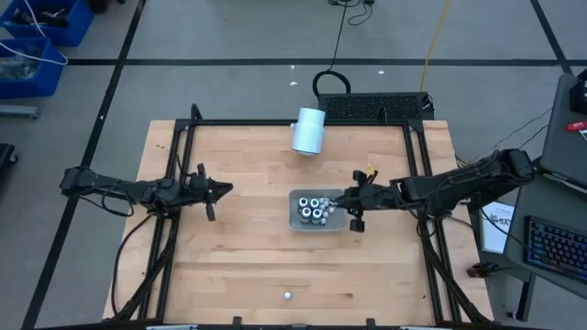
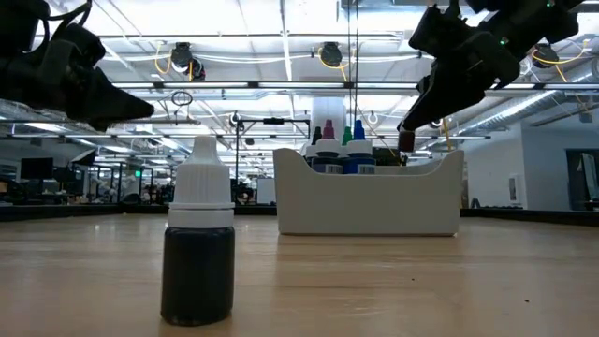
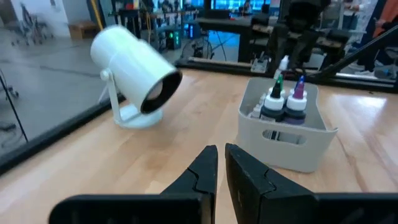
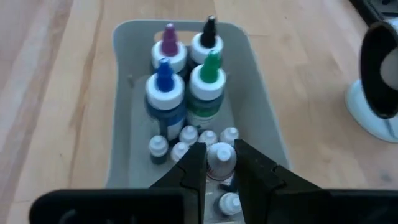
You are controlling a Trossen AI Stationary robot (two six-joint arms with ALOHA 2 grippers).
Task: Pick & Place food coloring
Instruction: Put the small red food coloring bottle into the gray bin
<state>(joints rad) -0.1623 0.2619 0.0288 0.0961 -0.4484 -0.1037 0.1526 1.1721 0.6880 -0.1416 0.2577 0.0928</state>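
Note:
A grey tray [image 1: 297,220] sits mid-table holding food coloring bottles [image 4: 186,68]: larger ones with purple, black, blue and green tips, and several tiny white-capped ones [image 4: 186,138]. One more dark bottle with a white cap [image 2: 199,245] stands alone on its base near the table's near edge [image 1: 287,296]. My right gripper [image 4: 221,173] hovers over the tray's right end [image 1: 347,203], shut on a tiny bottle. My left gripper [image 3: 221,167] hangs shut, touching nothing, left of the tray [image 1: 224,190]. My right gripper pinches one tiny food coloring bottle by its white cap [image 4: 221,153] between its two fingers [image 4: 194,169]. It comes slanting down from the table's right side. The bottle's dark body [image 2: 406,141] hangs upright below the fingertips, about level with the tray's rim, above the other small bottles.
A large white cylinder on a stand [image 1: 309,130] lies beyond the tray toward the far edge. A black frame rail [image 1: 417,174] runs along the table's sides. Bare wood lies between the tray and the lone bottle and on the left half.

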